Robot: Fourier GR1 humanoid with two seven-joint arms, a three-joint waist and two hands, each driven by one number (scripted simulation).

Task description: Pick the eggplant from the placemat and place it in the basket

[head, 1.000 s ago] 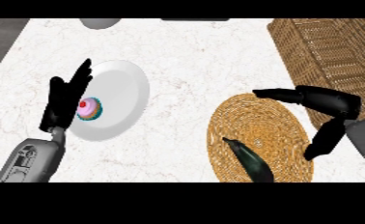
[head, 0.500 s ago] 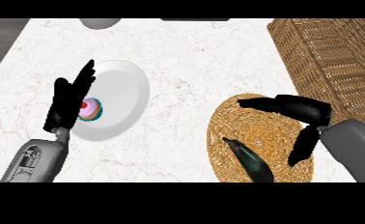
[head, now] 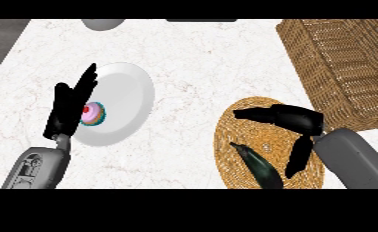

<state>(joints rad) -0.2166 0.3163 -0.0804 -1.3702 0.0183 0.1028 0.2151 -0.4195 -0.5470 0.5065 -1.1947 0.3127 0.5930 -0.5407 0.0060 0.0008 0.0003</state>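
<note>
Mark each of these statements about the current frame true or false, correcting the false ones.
1. The eggplant lies on the round woven placemat. True.
2. The right hand is curled round the eggplant. False: it hangs open over the placemat, beside the eggplant.
3. The basket stands at the counter's far right. True.
4. The eggplant is in the basket. False: it is on the placemat.
5. A pink cupcake sits on the white plate, beside the open left hand. True.

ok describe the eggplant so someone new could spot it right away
Find the round woven placemat at the counter's lower right, below the wicker basket. The eggplant lies on its lower part, beside the right hand: long, dark and glossy, the only thing lying on the mat.
</note>
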